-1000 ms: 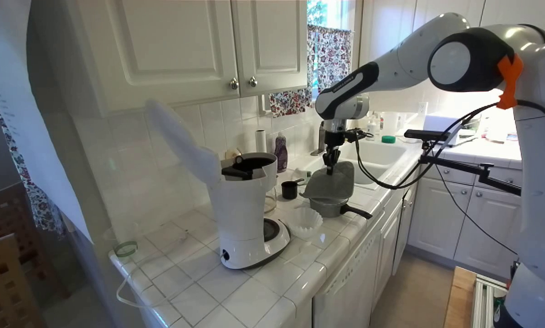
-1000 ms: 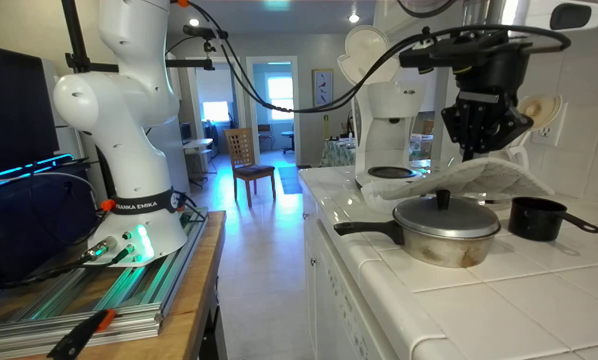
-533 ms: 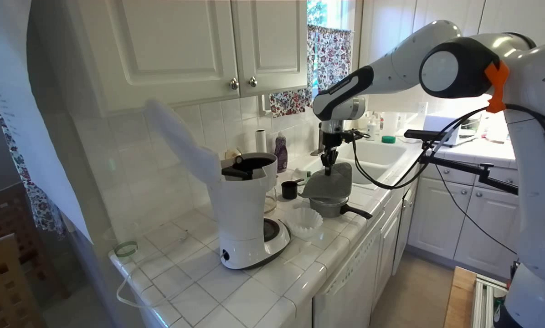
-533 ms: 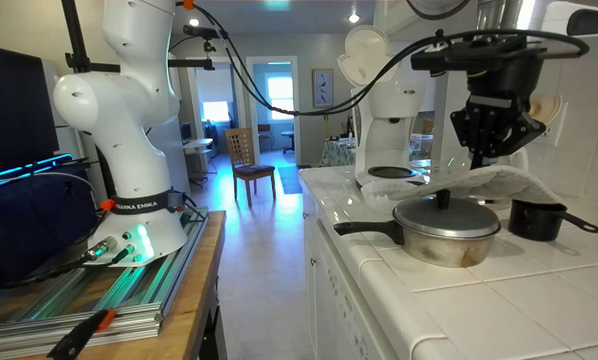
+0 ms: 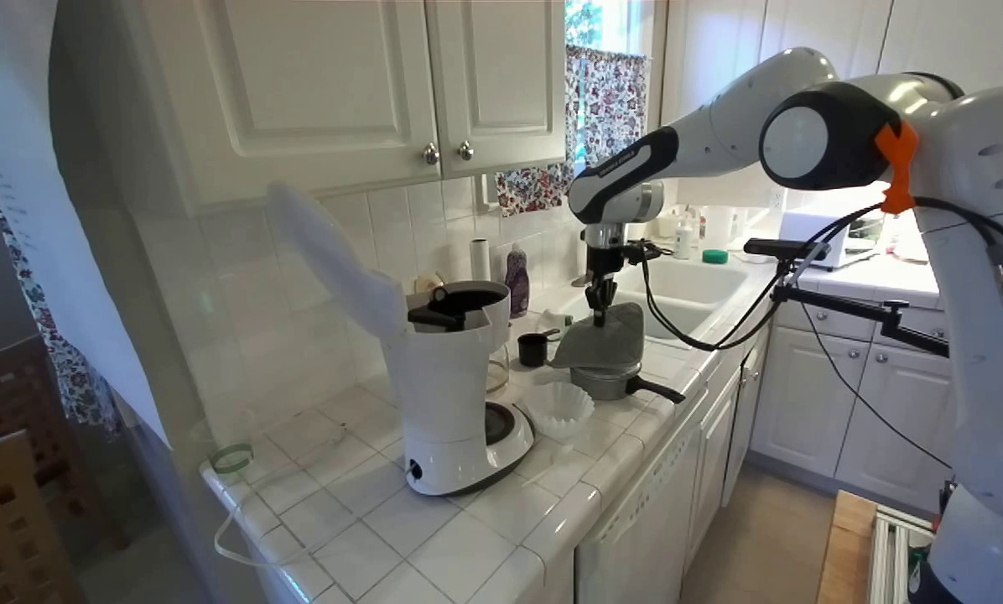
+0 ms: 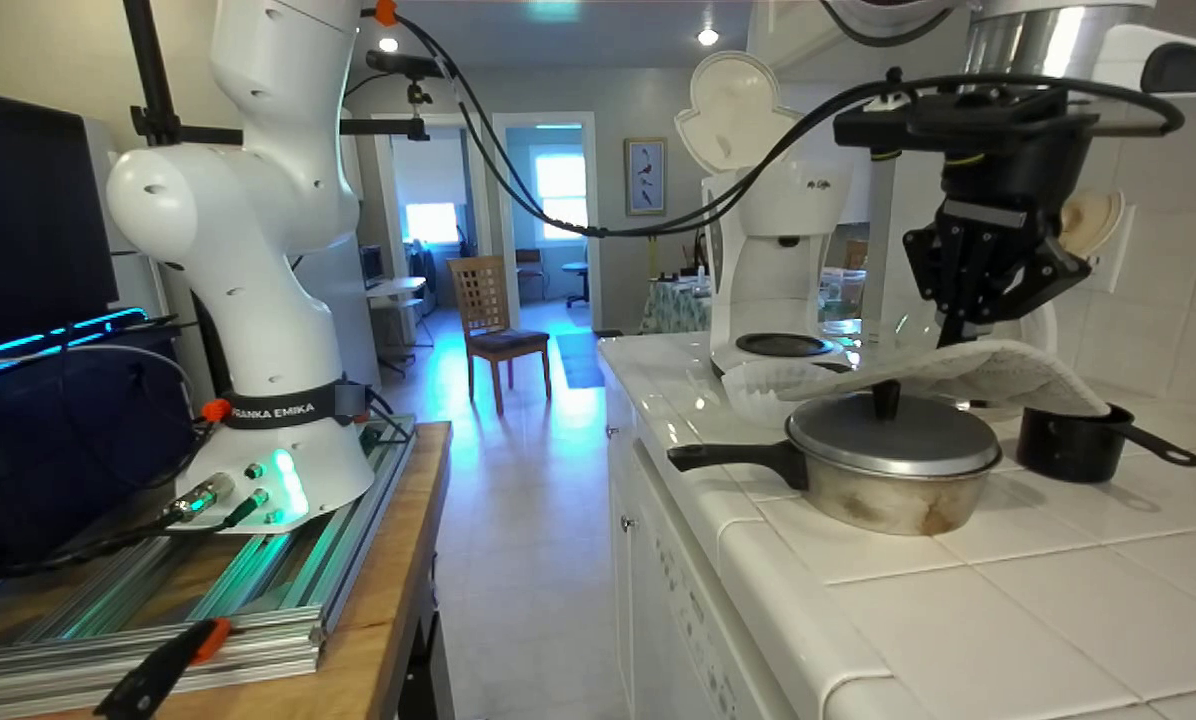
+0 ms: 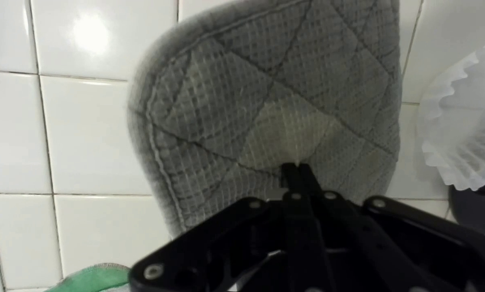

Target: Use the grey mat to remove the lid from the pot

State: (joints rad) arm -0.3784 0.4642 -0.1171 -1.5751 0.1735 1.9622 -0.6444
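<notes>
The grey mat [image 6: 1018, 372] hangs floppy from my gripper [image 6: 951, 335], which is shut on its upper side. It also shows in an exterior view [image 5: 604, 346] and fills the middle of the wrist view [image 7: 226, 109]. The silvery pot [image 6: 898, 500] stands on the counter, its black handle toward the front edge. The lid [image 6: 893, 437] sits flat on the pot, its black knob upright. The mat is close to the lid and knob; I cannot tell whether it touches them. The lid is hidden in the wrist view.
A dark cup [image 6: 1068, 442] stands beside the pot, under the mat's corner. A white paper filter [image 5: 560, 409] and the white coffee maker [image 5: 443, 411] stand on the pot's other side. The sink [image 5: 694, 289] lies behind. A green cloth [image 7: 96, 279] shows at the wrist view's lower edge.
My gripper has moved slightly down and sideways, toward the coffee maker and wall, carrying the mat. The mat's corner has dropped in front of the cup's rim. The pot and lid have not moved.
</notes>
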